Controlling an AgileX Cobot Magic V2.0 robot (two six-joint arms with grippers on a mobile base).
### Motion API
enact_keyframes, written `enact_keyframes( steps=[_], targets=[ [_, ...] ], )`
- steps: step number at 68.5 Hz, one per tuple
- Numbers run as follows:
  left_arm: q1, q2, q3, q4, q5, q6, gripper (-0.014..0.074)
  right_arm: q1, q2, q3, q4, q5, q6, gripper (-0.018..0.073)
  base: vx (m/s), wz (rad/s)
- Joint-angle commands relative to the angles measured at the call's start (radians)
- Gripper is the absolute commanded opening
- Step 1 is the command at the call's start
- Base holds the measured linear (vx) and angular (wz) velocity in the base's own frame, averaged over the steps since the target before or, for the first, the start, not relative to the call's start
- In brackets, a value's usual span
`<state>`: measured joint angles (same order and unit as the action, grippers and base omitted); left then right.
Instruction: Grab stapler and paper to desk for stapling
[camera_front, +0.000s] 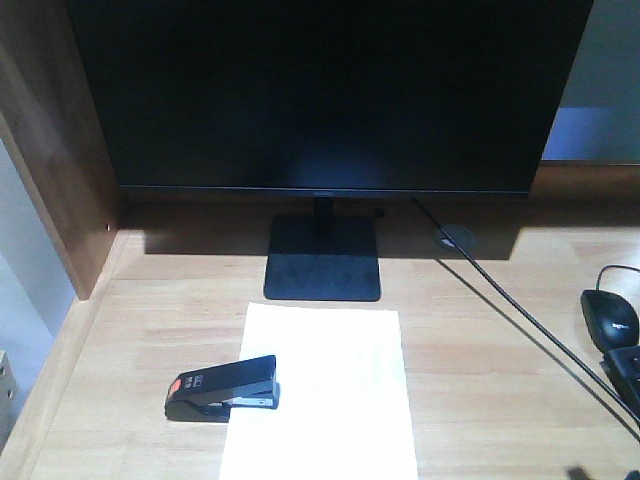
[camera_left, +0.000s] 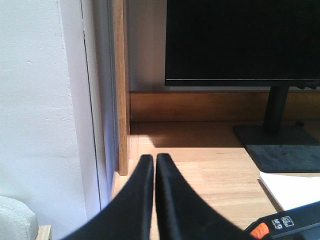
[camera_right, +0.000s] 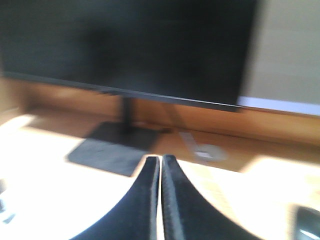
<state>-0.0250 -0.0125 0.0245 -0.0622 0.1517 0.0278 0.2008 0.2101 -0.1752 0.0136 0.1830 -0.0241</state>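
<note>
1. Looking at the stapler (camera_front: 222, 388), you see it lies on the desk (camera_front: 480, 370), its front end resting on the left edge of the paper (camera_front: 325, 390).
2. Both things look placed already. Your next job, I think, is drawing your right gripper back to rest.
3. Your left gripper (camera_left: 154, 162) sits low, left of the stapler, fingers together, holding nothing.
4. Your right gripper (camera_right: 160, 162) faces the monitor (camera_front: 325, 95), fingers together too.

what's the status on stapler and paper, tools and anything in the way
Left tool shut, empty; right tool shut, empty. Stapler overlapping paper on desk. Nothing in the way.
</note>
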Motion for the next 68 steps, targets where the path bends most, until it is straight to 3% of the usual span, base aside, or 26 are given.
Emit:
enact_keyframes(
  steps=[1,15,26,37,68],
  targets=[
    [0.002,-0.015,0.01,-0.008,-0.085,-0.01,-0.0006,-0.07,-0.005,0.003,0.022,-0.078,-0.011,-0.001,0.0,0.0],
    [0.002,-0.015,0.01,-0.008,-0.085,-0.01,-0.0006,-0.198,-0.113,0.134,0.035,-0.083,0.005,-0.001,0.0,0.0],
    [0.002,-0.015,0.01,-0.008,-0.085,-0.01,-0.0006,-0.251,-0.236,0.209,0.025,-0.065,0.024,-0.001,0.0,0.0],
    [0.002,-0.015,0.01,-0.008,-0.084,-0.01,-0.0006,-0.25,-0.23,0.207,-0.03,-0.067,0.019,-0.001,0.0,0.0],
    [0.002,-0.015,0.01,-0.008,-0.084,-0.01,-0.0006,-0.25,-0.23,0.207,-0.039,-0.08,0.014,-0.001,0.0,0.0]
  ],
)
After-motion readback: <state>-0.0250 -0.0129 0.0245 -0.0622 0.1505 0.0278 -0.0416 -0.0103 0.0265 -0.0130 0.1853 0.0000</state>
